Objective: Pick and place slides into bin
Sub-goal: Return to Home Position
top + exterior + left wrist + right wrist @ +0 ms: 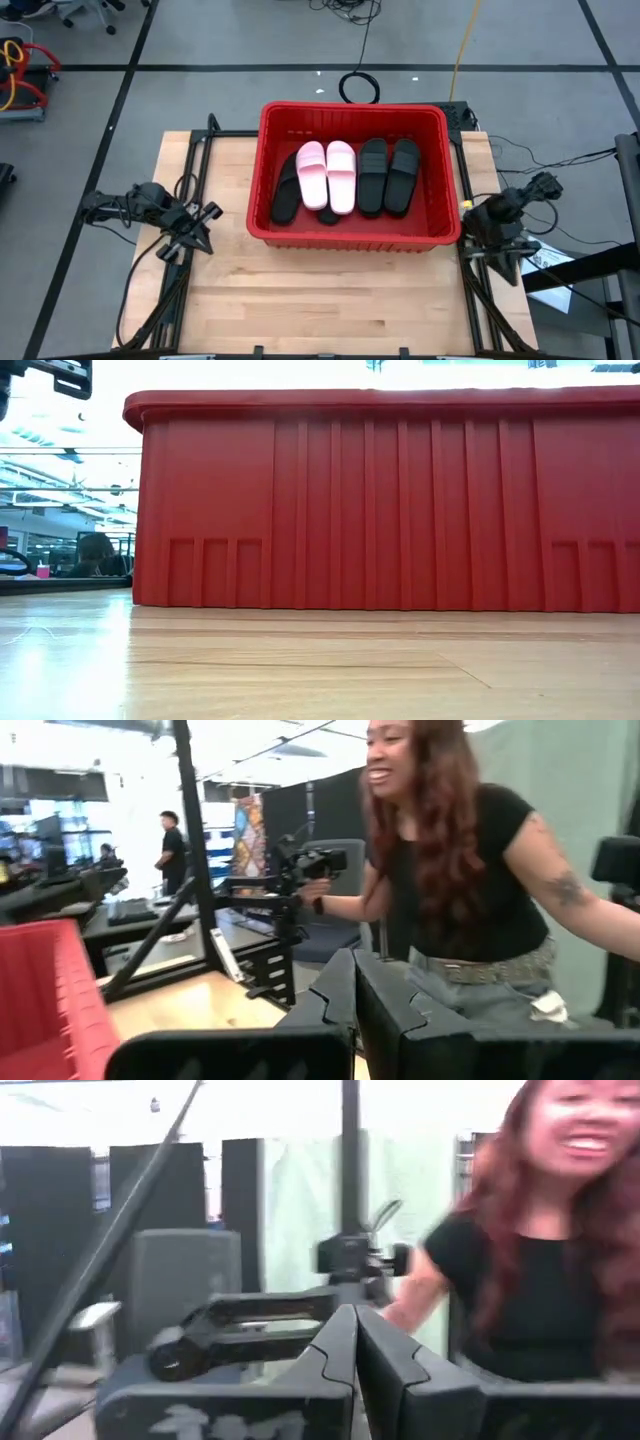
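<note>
Slides [341, 176] abreast in bin [352, 238], long axes front-to-back; left claw [354, 965], right claw [355, 1320] closed, empty.

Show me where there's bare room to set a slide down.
The table in front of the bin, between the parked left gripper and right gripper, is bare. In the bin, a strip along the right wall is free; slides crowd the middle.

Bare tabletop [330, 300] around central bin [352, 240]
</note>
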